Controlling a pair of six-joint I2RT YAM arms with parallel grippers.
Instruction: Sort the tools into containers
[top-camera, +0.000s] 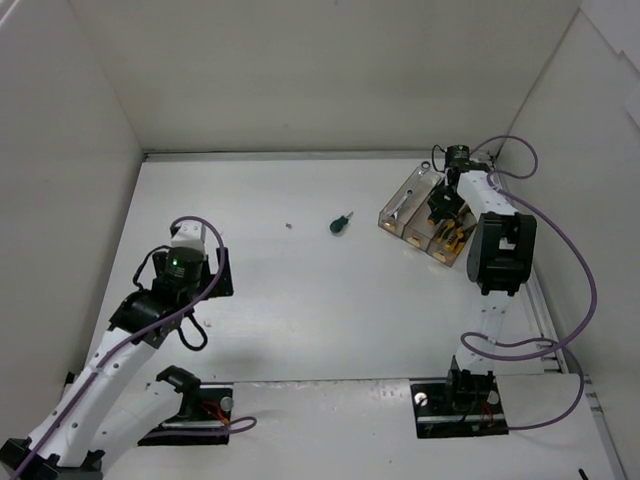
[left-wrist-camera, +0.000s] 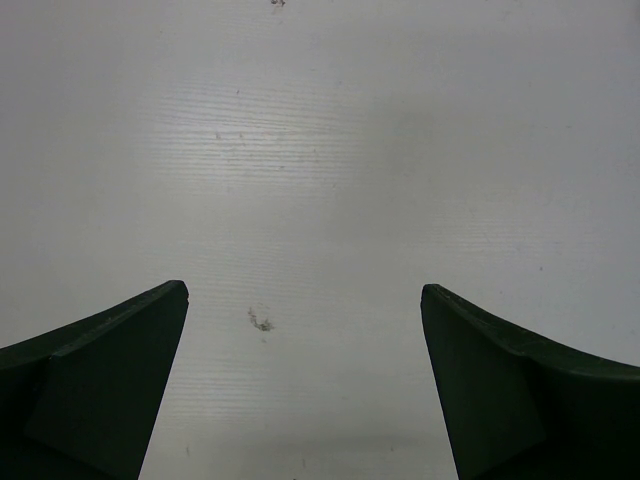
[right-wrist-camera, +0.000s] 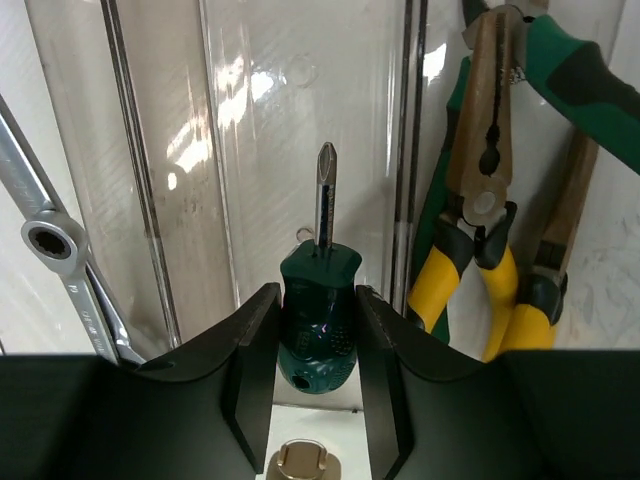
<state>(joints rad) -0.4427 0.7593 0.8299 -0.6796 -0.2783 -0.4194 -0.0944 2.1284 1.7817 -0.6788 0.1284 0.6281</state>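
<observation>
My right gripper (right-wrist-camera: 318, 300) is shut on a stubby green-handled screwdriver (right-wrist-camera: 320, 310), tip pointing down into the middle bin of the clear containers (top-camera: 425, 215). The right-hand bin holds yellow-handled pliers (right-wrist-camera: 470, 270) and green-handled pliers (right-wrist-camera: 580, 70). The left-hand bin holds a silver wrench (right-wrist-camera: 60, 250). In the top view the right gripper (top-camera: 440, 208) hovers over the bins. A second green screwdriver (top-camera: 341, 223) lies on the table left of the bins. My left gripper (left-wrist-camera: 305, 300) is open and empty over bare table, far left (top-camera: 185, 262).
White walls enclose the table on the left, back and right. The bins sit near the back right corner. Cables loop around both arms. A small dark speck (top-camera: 288, 226) lies on the table left of the loose screwdriver.
</observation>
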